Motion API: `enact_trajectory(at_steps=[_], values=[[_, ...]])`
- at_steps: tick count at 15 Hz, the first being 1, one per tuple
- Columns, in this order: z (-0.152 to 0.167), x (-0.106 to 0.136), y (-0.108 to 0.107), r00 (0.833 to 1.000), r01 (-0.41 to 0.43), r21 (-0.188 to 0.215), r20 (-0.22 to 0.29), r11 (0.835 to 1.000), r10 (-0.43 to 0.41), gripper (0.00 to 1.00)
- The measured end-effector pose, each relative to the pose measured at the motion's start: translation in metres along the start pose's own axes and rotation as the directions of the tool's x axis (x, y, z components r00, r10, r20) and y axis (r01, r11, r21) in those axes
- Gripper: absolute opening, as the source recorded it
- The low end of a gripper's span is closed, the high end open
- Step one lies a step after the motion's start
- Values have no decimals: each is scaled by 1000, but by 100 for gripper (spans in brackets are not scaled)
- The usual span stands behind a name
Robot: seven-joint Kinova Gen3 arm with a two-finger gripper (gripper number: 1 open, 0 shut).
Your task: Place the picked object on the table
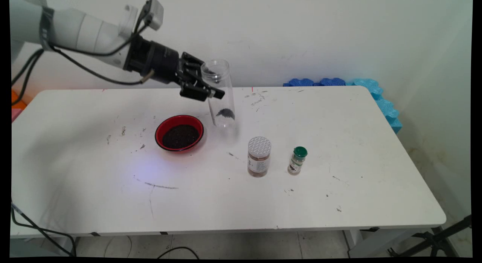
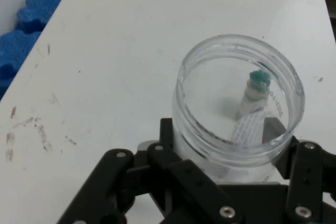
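Your pincer [image 1: 205, 90] is pinching a clear plastic jar [image 1: 220, 93] near its open rim, one finger on either side of the wall, as the hand view confirms. The jar is held above the white worktop [image 1: 339, 142], close to upright with a slight tilt, mouth uppermost. A small heap of dark granules [image 1: 225, 113] lies at its bottom. The jar hangs just to the right of and behind a red bowl [image 1: 179, 132], which holds a larger bed of the same dark material.

Assessment of the grip: it sits high on a smooth, thin-walled container, so the jar's lower end is free to swing. Keep wrist motion slow and avoid sudden rotations; a slip would likely show first as the jar sagging between the fingers. Clamp no harder than needed, since the wall looks liable to flex.

Nearby items: a brown spice jar with a white perforated lid [image 1: 259, 156] and a smaller green-capped shaker [image 1: 297, 160] stand in front and to the right, well apart from the held jar but on a possible path forward. Keep the jar's base above their lids if you pass over them. Any tilting is best done directly over the bowl, because loose granules would scatter across an already marked surface. Blue foam pieces [image 1: 376, 93] lie behind the far right corner, clear of the work.
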Motion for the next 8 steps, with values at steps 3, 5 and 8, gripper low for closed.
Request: enact_trajectory(at_steps=[3, 5, 8], values=[[12, -17, 1, 1000, 10, 9, 3, 1000, -10, 0], [18, -24, 1, 1000, 16, 13, 1, 1000, -16, 0], [28, -34, 0, 1000, 27, 23, -4, 999, -27, 0]])
